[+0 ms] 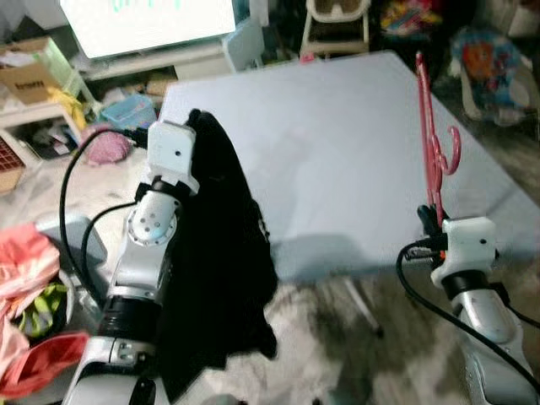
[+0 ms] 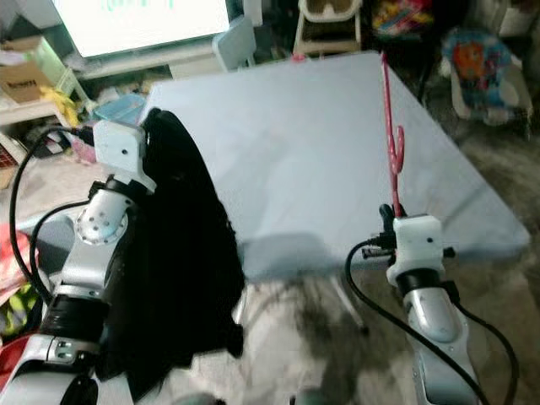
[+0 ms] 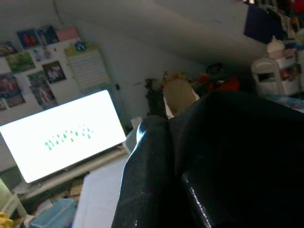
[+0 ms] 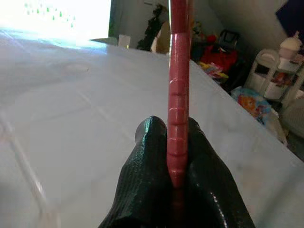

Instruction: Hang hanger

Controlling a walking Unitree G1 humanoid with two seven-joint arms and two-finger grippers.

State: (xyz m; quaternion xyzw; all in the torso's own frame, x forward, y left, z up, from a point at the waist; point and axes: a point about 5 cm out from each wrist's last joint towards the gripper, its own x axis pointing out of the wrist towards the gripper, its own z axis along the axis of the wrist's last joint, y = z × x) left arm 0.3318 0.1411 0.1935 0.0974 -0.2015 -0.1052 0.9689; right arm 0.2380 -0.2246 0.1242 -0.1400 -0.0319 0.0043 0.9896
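On our left side, the left gripper (image 1: 196, 126) is raised and holds a black garment (image 1: 218, 270), which hangs down along the arm toward the floor. In the left wrist view the two fingers (image 3: 147, 175) are closed with the dark cloth against them, so we judge they are pinching it.

In the middle stands the pale table (image 1: 337, 143), and beyond it a bright screen (image 1: 143, 21).

On our right side, the right gripper (image 1: 432, 215) holds the pink hanger (image 1: 432, 139) upright above the table's near right part, its hook curling to the right. In the right wrist view the fingers (image 4: 147, 185) are pressed together on the lower end of the hanger's bar — no gap is visible.

For this step, we think the two arms should come together slowly: the hanger should stay vertical and steady, and the garment's opening should be brought to one end of the hanger — not pushed in bunched. We cannot see the neck opening from here, so care is needed.
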